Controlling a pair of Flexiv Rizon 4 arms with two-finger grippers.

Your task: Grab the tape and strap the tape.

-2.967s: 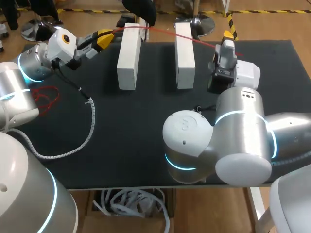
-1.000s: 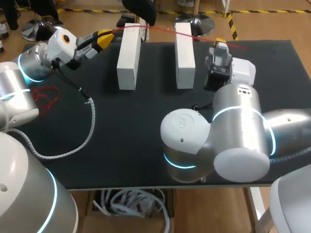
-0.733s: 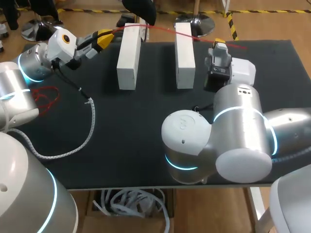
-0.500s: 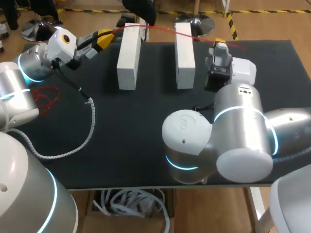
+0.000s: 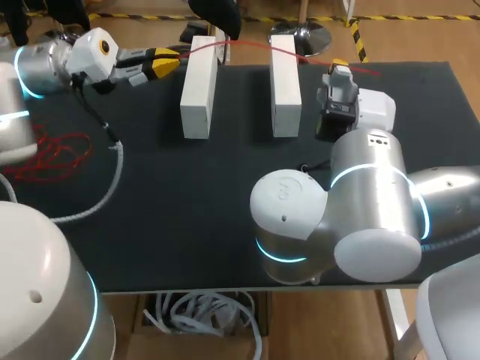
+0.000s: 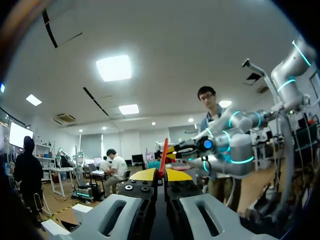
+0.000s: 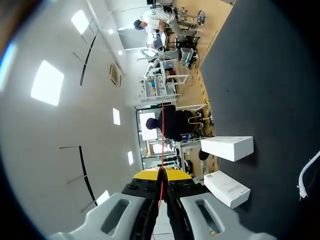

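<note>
Red tape [image 5: 247, 43] stretched between the left tool [image 5: 169, 60] and the right tool [image 5: 339, 66], both clenched on it, crossing two white blocks [image 5: 199, 86] between them on the black surface [image 5: 195, 195]. White coiled cable [image 5: 121, 166] lay beside the left tool.

I see a black table [image 5: 217, 195] with two white blocks standing on it side by side near the far edge, long sides parallel: the left block [image 5: 198, 86] and the right block [image 5: 285, 82], apart from each other. A white spiral-wrapped cable [image 5: 105, 193] curves across the left part, near a red cord [image 5: 52, 154] tangled by the left edge.
</note>
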